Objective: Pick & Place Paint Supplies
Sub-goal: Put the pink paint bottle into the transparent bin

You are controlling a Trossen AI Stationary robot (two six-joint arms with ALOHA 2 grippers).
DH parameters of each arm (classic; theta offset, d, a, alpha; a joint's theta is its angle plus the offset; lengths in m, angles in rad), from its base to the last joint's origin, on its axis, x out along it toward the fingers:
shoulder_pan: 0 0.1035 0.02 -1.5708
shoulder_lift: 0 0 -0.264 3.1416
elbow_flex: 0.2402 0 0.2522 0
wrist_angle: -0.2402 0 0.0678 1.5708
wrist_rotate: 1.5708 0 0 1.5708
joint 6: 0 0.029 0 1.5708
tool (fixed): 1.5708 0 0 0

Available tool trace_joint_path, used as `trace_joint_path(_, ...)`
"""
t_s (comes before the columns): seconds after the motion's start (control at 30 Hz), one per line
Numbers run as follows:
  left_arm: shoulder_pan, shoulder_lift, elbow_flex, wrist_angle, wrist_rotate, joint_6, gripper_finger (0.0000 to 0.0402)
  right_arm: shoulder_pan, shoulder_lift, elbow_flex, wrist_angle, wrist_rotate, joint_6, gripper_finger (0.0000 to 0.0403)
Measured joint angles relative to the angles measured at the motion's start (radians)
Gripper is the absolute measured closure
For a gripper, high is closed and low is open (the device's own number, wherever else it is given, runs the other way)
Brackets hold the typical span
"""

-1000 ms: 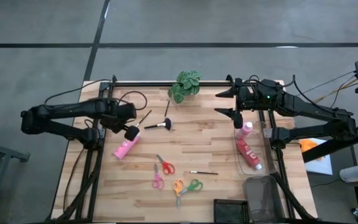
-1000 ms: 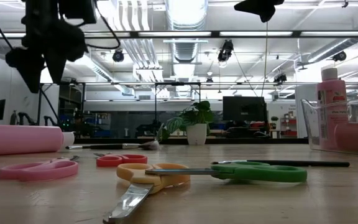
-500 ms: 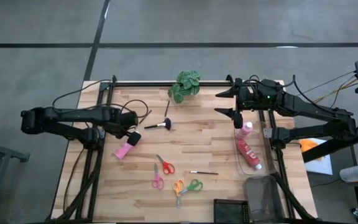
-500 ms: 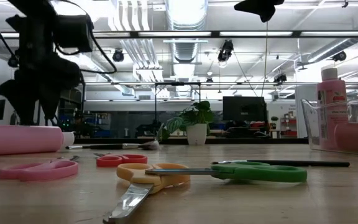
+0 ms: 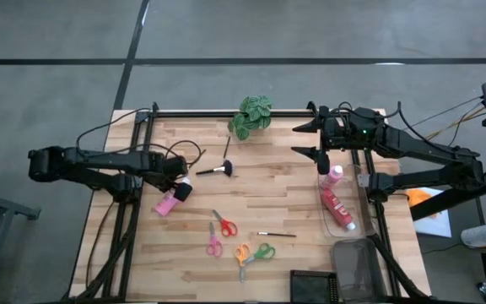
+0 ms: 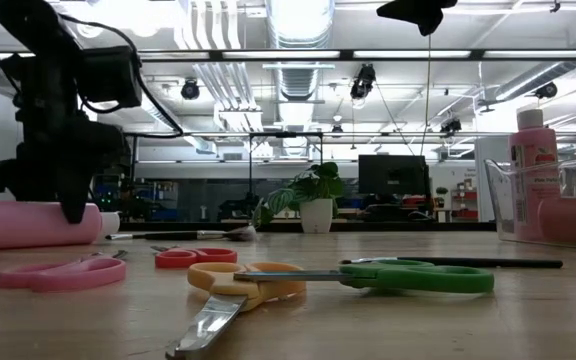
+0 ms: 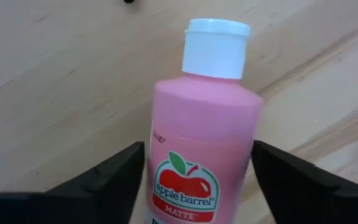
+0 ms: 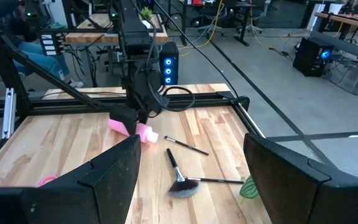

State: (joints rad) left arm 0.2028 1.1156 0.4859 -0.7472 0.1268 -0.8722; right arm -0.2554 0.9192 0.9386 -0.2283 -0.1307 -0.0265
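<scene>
A pink squeeze bottle [image 5: 167, 203] with a white cap lies on its side on the table's left half. My left gripper [image 5: 178, 189] is down over it, open; in the left wrist view its fingers stand on either side of the bottle's body [image 7: 201, 143]. A red bottle [image 5: 337, 209] lies in a clear bin [image 5: 349, 228] at the right edge, and a second pink bottle [image 5: 334, 176] stands in it. A fan brush [image 5: 218, 171] and thin brushes [image 5: 277, 235] lie on the wood. My right gripper [image 5: 303, 139] hangs open, high over the far right. My left gripper comes from above, pointing down, with its fingers [image 7: 110, 180] across the lying pink bottle's body, below the cap [image 7: 215, 46]. The bottle rests on the table. Whether the fingers touch its sides, I cannot tell.
Four pairs of scissors [image 5: 224, 225] [image 5: 214, 246] [image 5: 256, 252] lie near the table's middle. A potted plant [image 5: 251, 114] stands at the far edge. A dark bin [image 5: 357, 266] and a black box [image 5: 315, 285] sit at the near right corner. Cables trail from the left arm.
My left gripper has come down from well above the table onto the lying pink bottle, shifting a little toward the near edge, so its fingers now stand astride the bottle. The bottle has stayed where it was.
</scene>
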Motion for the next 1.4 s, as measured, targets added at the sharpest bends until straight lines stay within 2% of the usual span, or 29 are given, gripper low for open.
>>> trace_joint_path(0.2, 0.000, 0.000, -0.001, 0.020, 0.004, 0.000, 0.0197, 0.000, 0.000, 0.000, 0.000, 0.000, 0.000, 0.0120)
trace_joint_path(0.33, 0.000, 0.000, -0.001, 0.023, 0.005, -0.001, 0.0230, 0.000, 0.000, 0.000, 0.000, 0.000, 0.000, 0.0120)
trace_joint_path(0.67, 0.000, 0.000, 0.007, 0.048, 0.042, -0.027, 0.0232, 0.000, 0.000, 0.000, 0.000, 0.000, 0.000, 0.0120)
trace_joint_path(0.83, 0.000, 0.000, 0.089, 0.048, 0.065, -0.113, 0.0232, 0.000, 0.000, 0.000, 0.000, 0.000, 0.000, 0.0120)
trace_joint_path(0.93, -0.002, 0.000, 0.158, 0.074, 0.007, -0.123, 0.0232, 0.000, 0.000, 0.000, 0.000, 0.000, 0.000, 0.0120)
trace_joint_path(1.07, -0.029, 0.000, 0.225, 0.239, -0.146, -0.038, 0.0232, 0.000, 0.000, 0.000, 0.000, 0.000, 0.000, 0.0120)
trace_joint_path(1.27, -0.122, 0.059, 0.225, 0.710, -0.408, 0.208, 0.0232, 0.000, 0.000, 0.000, 0.000, 0.000, 0.000, 0.0120)
trace_joint_path(1.4, -0.154, 0.203, 0.224, 1.023, -0.456, 0.373, 0.0232, 0.000, 0.001, 0.000, 0.000, 0.000, 0.000, 0.0120)
